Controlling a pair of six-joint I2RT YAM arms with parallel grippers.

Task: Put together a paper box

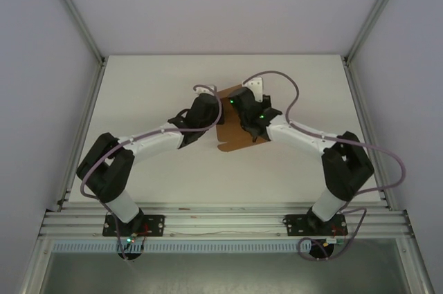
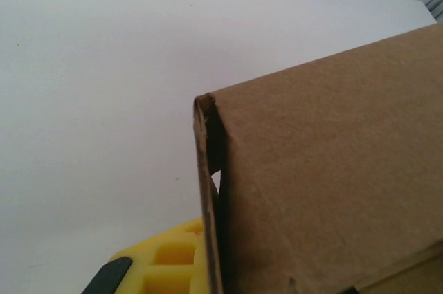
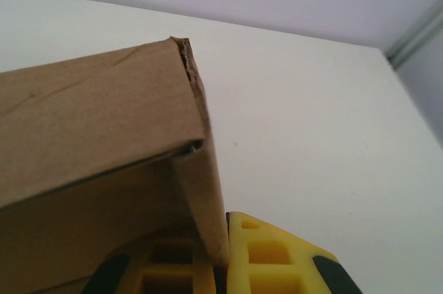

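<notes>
My left fingers [image 2: 169, 263] and right fingers [image 3: 270, 256] each pinch a wall of the paper box [image 3: 90, 114]. I should fold slowly, holding both creases square above the bench [image 1: 159, 86].

Paper box [image 2: 332, 183] partly beyond right, bottom edges

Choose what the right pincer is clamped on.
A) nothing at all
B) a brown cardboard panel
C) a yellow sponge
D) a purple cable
B: the right wrist view shows the right pincer with yellow fingers on either side of a panel of the paper box.
</notes>
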